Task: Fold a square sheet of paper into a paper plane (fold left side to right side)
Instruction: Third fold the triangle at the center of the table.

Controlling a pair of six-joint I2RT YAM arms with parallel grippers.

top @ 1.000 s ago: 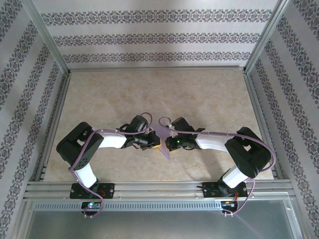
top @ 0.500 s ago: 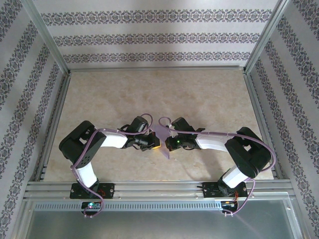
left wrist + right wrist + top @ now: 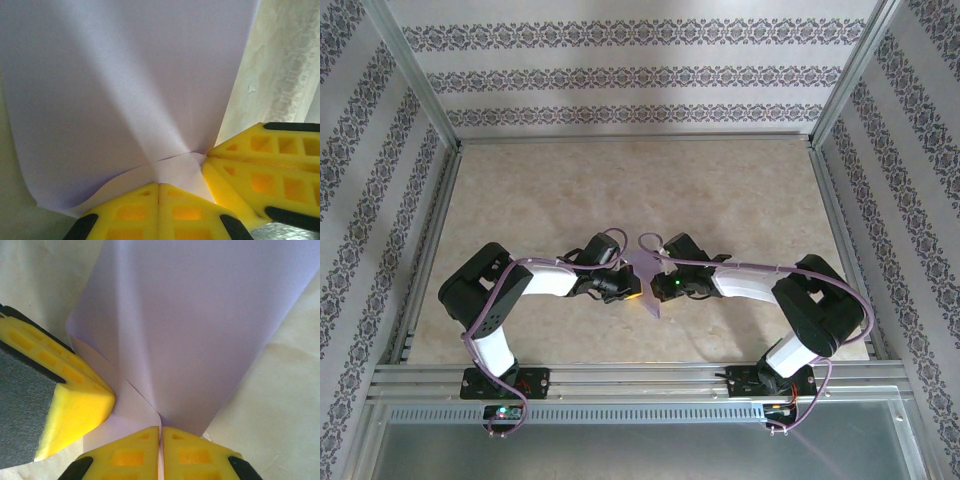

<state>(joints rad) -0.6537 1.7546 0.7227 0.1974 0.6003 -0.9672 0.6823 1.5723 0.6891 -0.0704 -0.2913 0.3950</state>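
The lavender sheet of paper [image 3: 645, 268] is folded and creased, and it lies between my two grippers on the middle of the table. My left gripper [image 3: 636, 293] is shut on its lower edge, with the yellow fingertips [image 3: 159, 185] pressed together on the paper [image 3: 125, 75]. My right gripper [image 3: 658, 290] meets it from the other side. Its jaws [image 3: 160, 429] are starting to open around a thin layer of the paper [image 3: 200, 315]. The right gripper's fingers [image 3: 250, 165] appear in the left wrist view, touching the fold. A left finger [image 3: 65, 385] lies against the paper in the right wrist view.
The beige marbled table [image 3: 620, 190] stretches bare behind the arms. Aluminium rails [image 3: 630, 137] and patterned walls box it in on three sides. A metal rail [image 3: 640, 378] with both arm bases runs along the near edge.
The left arm's elbow has shifted slightly to the right. The paper and both grippers stay where they were at the centre.
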